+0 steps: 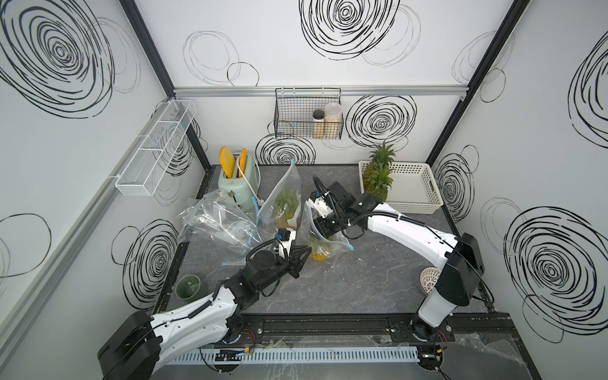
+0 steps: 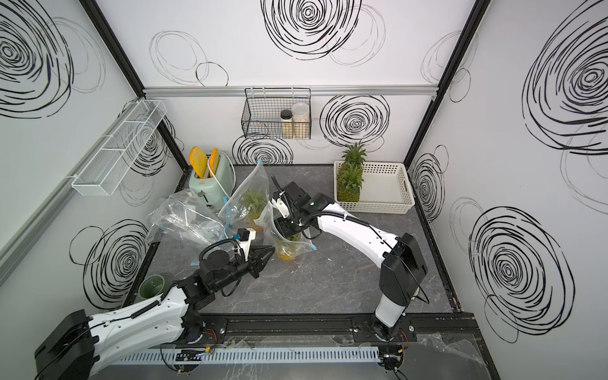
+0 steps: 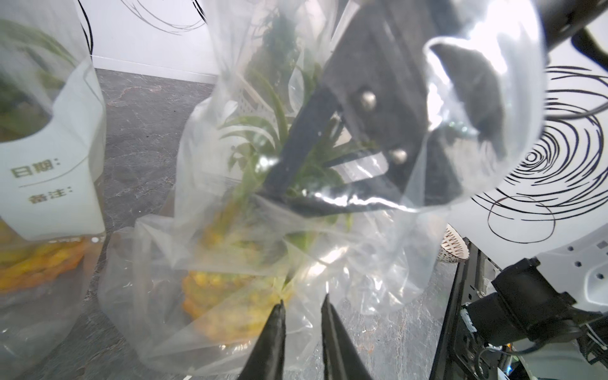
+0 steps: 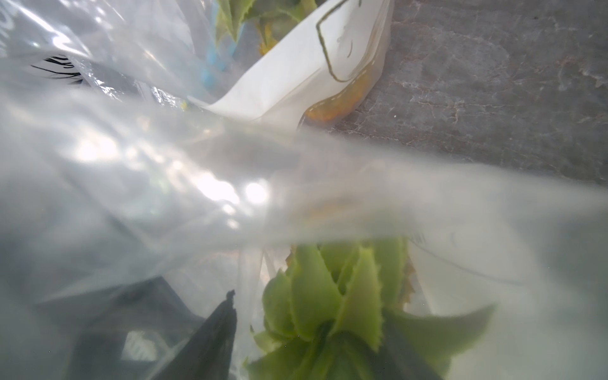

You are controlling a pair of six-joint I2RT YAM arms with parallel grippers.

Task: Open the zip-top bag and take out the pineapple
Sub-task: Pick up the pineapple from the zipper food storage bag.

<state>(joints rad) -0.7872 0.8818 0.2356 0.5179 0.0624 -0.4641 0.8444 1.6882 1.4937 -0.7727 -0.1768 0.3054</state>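
Observation:
A clear zip-top bag [image 1: 334, 245] stands at mid-table with its mouth open upward. A pineapple [image 1: 319, 254] [image 3: 227, 296] with a yellow body sits inside it. My right gripper [image 1: 324, 237] [image 4: 312, 312] reaches down through the mouth. Its jaws are open, one on each side of the green crown [image 4: 332, 296], with a gap at one finger [image 4: 223, 325]. My left gripper [image 1: 307, 251] [image 3: 303, 299] is low beside the bag, slightly open with nothing between its fingertips. The right gripper's fingertips are hidden in both top views.
A second bagged pineapple [image 1: 284, 204] stands just behind. Crumpled empty bags [image 1: 217, 223] lie to the left, before a green toaster [image 1: 237, 184]. A white basket [image 1: 414, 194] at back right holds loose pineapples [image 1: 378, 181]. A green cup [image 1: 190, 286] and a white perforated object [image 1: 429, 278] sit near the front corners.

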